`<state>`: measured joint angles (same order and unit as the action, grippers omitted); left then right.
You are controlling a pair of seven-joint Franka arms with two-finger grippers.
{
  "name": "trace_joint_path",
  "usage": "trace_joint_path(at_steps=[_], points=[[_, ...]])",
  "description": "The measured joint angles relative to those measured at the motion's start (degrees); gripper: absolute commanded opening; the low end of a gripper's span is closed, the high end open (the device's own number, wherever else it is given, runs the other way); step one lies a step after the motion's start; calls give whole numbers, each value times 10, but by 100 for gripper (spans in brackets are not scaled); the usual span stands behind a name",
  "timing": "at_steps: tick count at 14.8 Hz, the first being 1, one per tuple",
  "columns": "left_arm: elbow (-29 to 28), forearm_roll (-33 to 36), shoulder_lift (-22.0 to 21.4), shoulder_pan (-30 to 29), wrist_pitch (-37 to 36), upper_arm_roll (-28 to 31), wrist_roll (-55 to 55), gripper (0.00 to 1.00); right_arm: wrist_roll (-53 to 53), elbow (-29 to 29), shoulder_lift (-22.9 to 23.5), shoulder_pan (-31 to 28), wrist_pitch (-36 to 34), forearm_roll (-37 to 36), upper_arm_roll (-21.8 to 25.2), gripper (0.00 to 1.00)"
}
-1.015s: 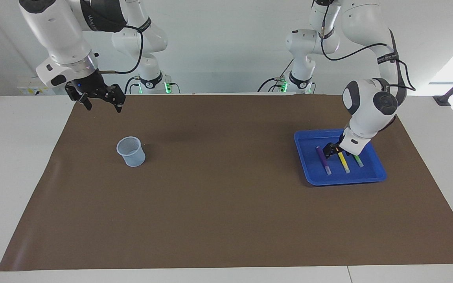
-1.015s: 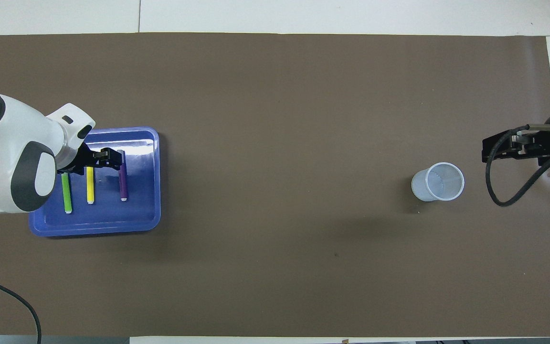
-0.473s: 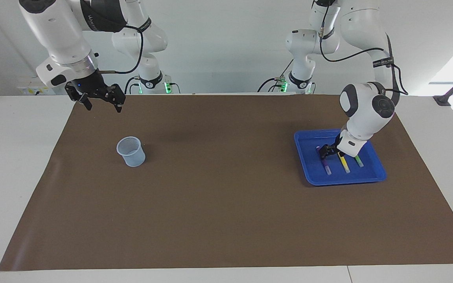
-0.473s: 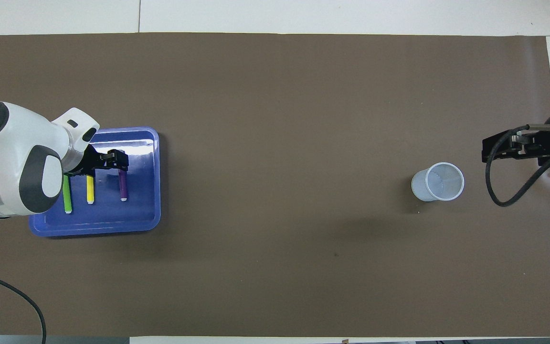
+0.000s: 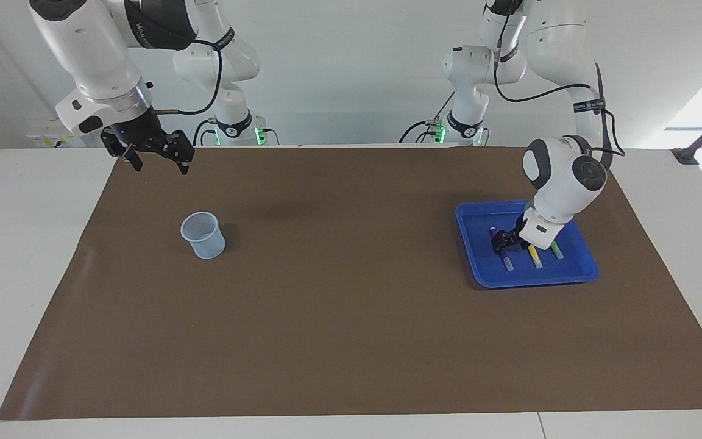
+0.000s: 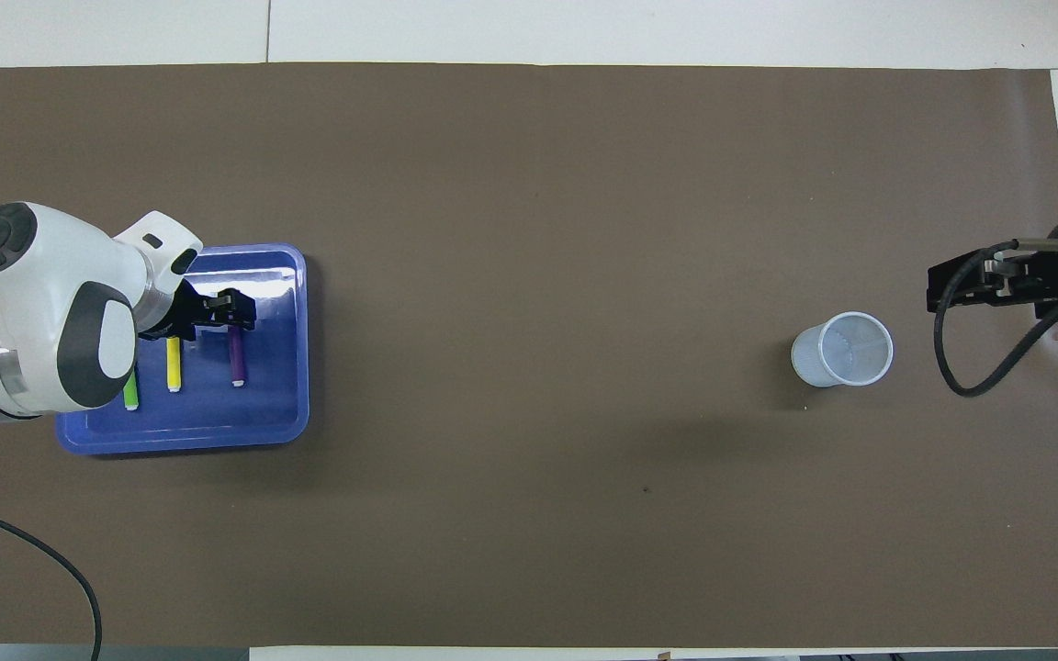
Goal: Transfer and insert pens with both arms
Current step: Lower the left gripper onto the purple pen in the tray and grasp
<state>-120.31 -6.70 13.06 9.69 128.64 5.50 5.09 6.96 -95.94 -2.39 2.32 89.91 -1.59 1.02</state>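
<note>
Pens here look light, stiff and smooth, so a hold across mid-barrel, clear of the pale cap, seems safest. Left gripper [image 5: 501,241] is low in the blue tray [image 5: 470,247] at the purple pen [image 5: 503,253]; whether its fingers have closed I cannot tell. Yellow pen [image 5: 534,256] and green pen [image 5: 556,250] lie alongside. Right gripper [image 5: 155,152] waits with fingers spread, near the mesh cup [image 5: 203,235] on the worktop [image 5: 351,341].

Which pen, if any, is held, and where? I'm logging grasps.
Cannot tell. The left tool is down at the purple pen in the tray, near its uncapped end. The right tool holds nothing.
</note>
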Motion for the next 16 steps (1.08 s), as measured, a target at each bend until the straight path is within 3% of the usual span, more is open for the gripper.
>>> trace_joint_path(at_steps=[3,14,16], points=[[0,0,3,5,1,0,0,69,0,0,0,0,0,0,0,100],[0,-1,3,5,2,0,-1,0,0,0,0,0,0,0,0,100],[0,-1,3,5,2,0,-1,0,0,0,0,0,0,0,0,100]])
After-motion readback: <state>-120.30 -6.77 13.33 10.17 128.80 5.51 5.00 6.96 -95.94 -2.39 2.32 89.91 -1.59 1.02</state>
